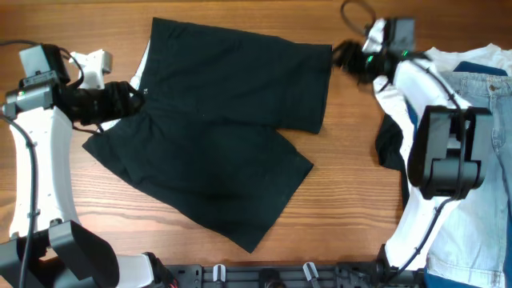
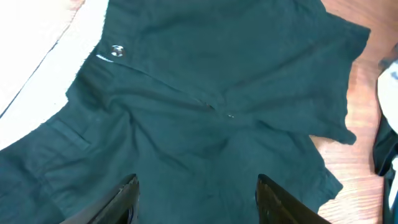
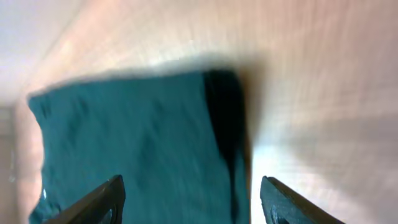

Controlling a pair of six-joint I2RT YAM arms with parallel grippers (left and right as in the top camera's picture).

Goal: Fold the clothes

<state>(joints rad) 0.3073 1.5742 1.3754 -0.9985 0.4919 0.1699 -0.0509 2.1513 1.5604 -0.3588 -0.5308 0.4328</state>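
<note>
The black shorts (image 1: 224,120) lie spread on the wooden table, waistband to the left, one leg toward the far right and one toward the front. My left gripper (image 1: 128,98) is open at the waistband's left edge, and its view shows the shorts (image 2: 211,112) between its fingers (image 2: 196,186). My right gripper (image 1: 342,56) is open just past the far right leg corner. Its view is blurred and shows that corner (image 3: 143,143) below its open fingers (image 3: 193,193).
Light blue jeans (image 1: 484,120) and a white shirt (image 1: 472,60) lie in a pile at the table's right side under the right arm. A dark cloth piece (image 1: 390,148) sits at the pile's left edge. A white surface (image 2: 37,56) borders the waistband.
</note>
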